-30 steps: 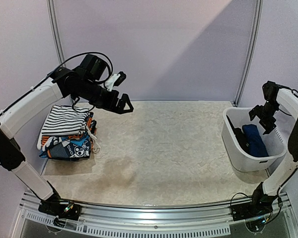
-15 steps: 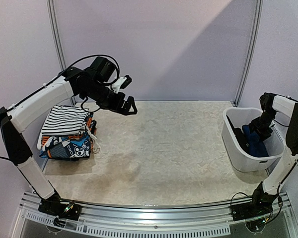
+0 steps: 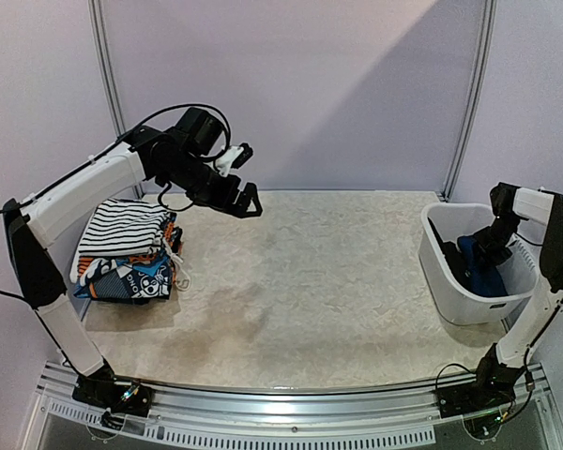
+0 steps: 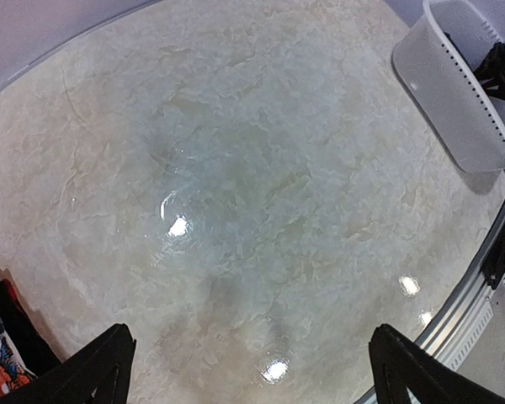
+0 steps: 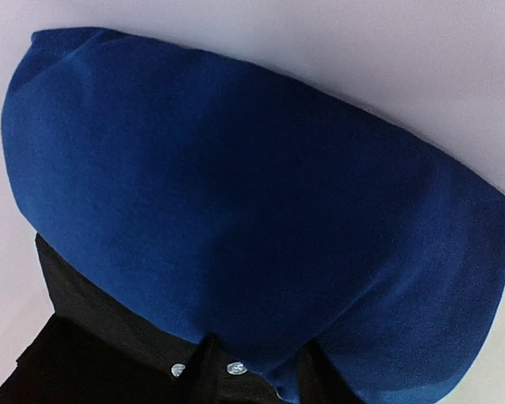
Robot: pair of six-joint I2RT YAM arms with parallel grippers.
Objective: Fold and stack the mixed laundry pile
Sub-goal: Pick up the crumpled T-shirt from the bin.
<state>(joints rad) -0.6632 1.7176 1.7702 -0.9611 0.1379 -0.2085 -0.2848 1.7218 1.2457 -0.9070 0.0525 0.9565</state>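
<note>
Right gripper (image 5: 257, 374): astride navy garment (image 5: 252, 210), bulk at 12 o'clock; grip unclear.
Left gripper (image 3: 242, 202): released, stack (image 3: 127, 253) at 8 o'clock.

Arms: two were in view, the left arm (image 3: 84, 183) and the right arm (image 3: 555, 230).
Tubs: one white tub (image 3: 450, 298).
Garments in the tub: two showed, a blue garment (image 5: 252, 194) and a black garment (image 5: 93, 337).
Garments in the stack: at least two, a striped garment (image 3: 122, 230) and a cartoon-print garment (image 3: 136, 279).
</note>
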